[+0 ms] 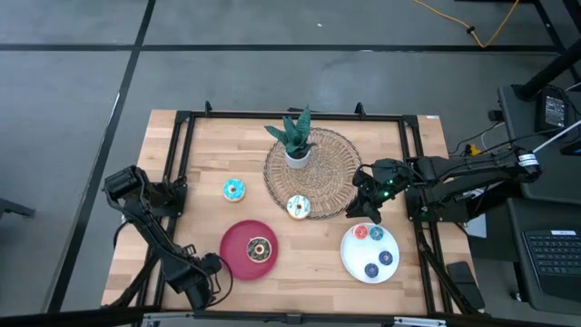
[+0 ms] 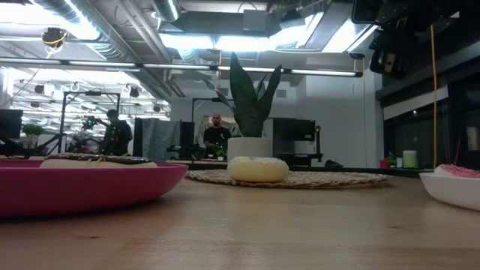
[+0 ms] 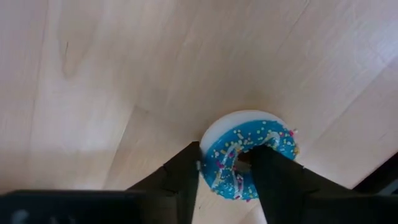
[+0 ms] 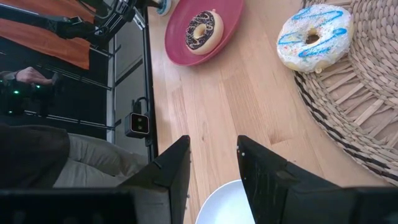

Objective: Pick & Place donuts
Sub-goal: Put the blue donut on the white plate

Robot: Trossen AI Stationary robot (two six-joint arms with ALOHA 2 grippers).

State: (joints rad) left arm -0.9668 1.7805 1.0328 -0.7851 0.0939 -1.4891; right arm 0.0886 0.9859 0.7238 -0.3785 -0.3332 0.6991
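Note:
The blue-iced donut (image 3: 249,162) lies flat on the wood of the table's left half (image 1: 234,190). My left gripper (image 3: 227,165) is down on it from above. The cream-white sprinkled donut (image 1: 298,207) leans on the rim of the woven mat (image 1: 313,168). The chocolate donut (image 1: 259,249) lies on the red plate (image 1: 238,259). Four coin-sized donuts (image 1: 374,246) lie on the white plate (image 1: 349,259). My right gripper (image 4: 213,155) hovers open above the table between the mat and the white plate, holding nothing. My left gripper pinches one side of the blue donut's ring (image 3: 217,165). One finger (image 3: 186,174) is against the outer edge and the other (image 3: 270,174) stands in the hole. The fingers point straight down. The donut lies flat on the table, icing up.
A potted plant (image 1: 297,141) stands on the woven mat. A black frame (image 1: 182,154) runs round the table. People stand in the room beyond (image 2: 216,135), and a seated person (image 4: 81,162) is by the table's near edge.

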